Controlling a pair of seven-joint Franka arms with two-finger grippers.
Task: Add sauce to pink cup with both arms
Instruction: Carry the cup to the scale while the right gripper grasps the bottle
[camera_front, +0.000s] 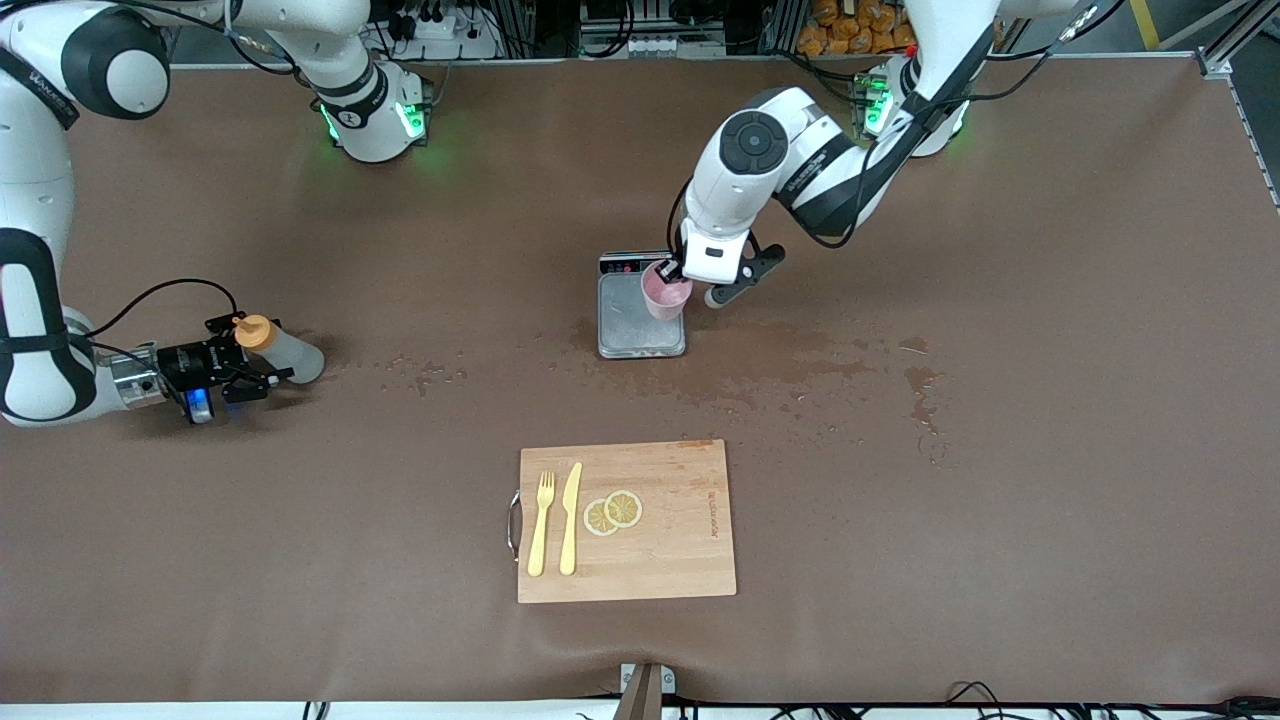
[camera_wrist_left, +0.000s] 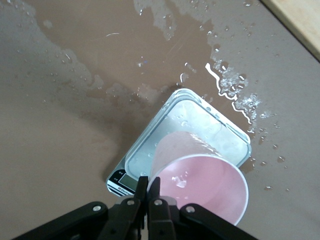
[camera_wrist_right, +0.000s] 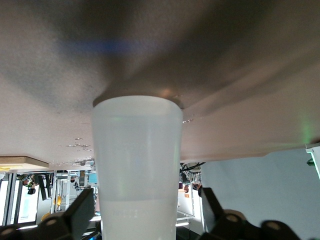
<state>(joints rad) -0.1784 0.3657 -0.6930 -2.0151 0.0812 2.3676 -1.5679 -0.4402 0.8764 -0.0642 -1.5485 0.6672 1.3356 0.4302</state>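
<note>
The sauce bottle (camera_front: 285, 352), whitish with an orange cap (camera_front: 253, 331), stands on the table toward the right arm's end. My right gripper (camera_front: 238, 372) is open around its body. In the right wrist view the bottle (camera_wrist_right: 137, 160) fills the space between the fingers (camera_wrist_right: 80, 212), with a little room on each side. My left gripper (camera_front: 668, 271) is shut on the rim of the pink cup (camera_front: 665, 294). The cup is tilted over the grey scale (camera_front: 640, 340). The left wrist view shows the cup (camera_wrist_left: 205, 187), droplets inside it, and the wet scale plate (camera_wrist_left: 200, 117) under it.
Water is spilled on the brown tabletop (camera_front: 790, 365) beside the scale, toward the left arm's end. A wooden cutting board (camera_front: 690, 560) lies nearer the front camera, carrying a yellow fork (camera_front: 541, 525), a yellow knife (camera_front: 570, 520) and lemon slices (camera_front: 612, 512).
</note>
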